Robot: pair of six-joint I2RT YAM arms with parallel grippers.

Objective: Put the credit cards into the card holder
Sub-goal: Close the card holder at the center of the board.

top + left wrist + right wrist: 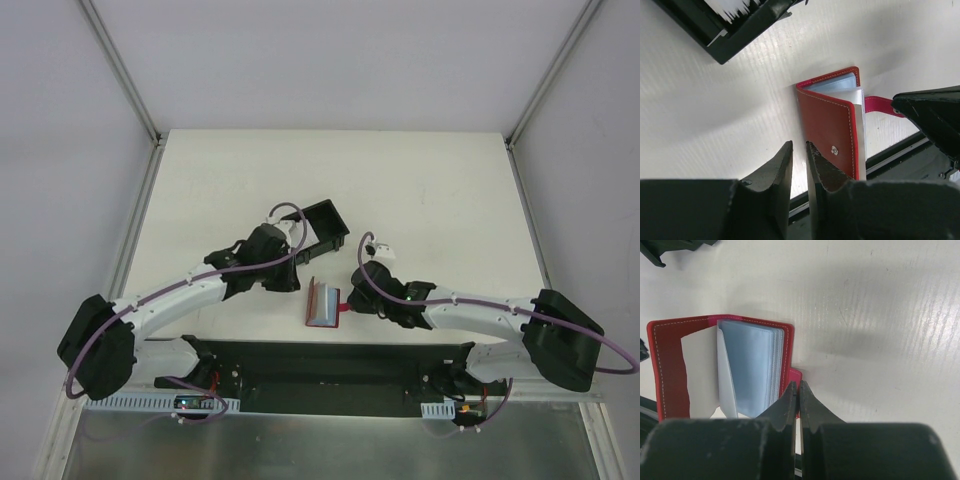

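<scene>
**Left gripper** [798, 147]: the two black fingers stood narrowly apart, with a thin strip of the table showing between them. They gripped nothing that could be made out. Their tips were just beside the outer cover of the red, white-stitched folding card holder [827, 120], near its small metal snap stud [834, 149]. Whether they touched the cover could not be determined.

**Right gripper** [797, 385]: the fingers were pressed together on the pink-red snap tab [796, 374], which projected from the card holder's edge on the right arm's side.

**Card holder:** it lay on the white table [400, 190] between the two grippers, just beyond the black base plate [330, 365] that carried the arms. It was partly open, with one cover raised at an angle. Inside it showed a stack of pale blue-grey transparent sleeves [752, 365] and a white panel [700, 370] against the inner face of the cover. Whether that panel was a card could not be told.

**Surroundings:** a black open-sided box [325, 225] sat on the table beyond the left gripper, near the card holder but apart from it. In the left wrist view something white showed inside the box, but it was too cropped to be identified as the credit cards.
</scene>
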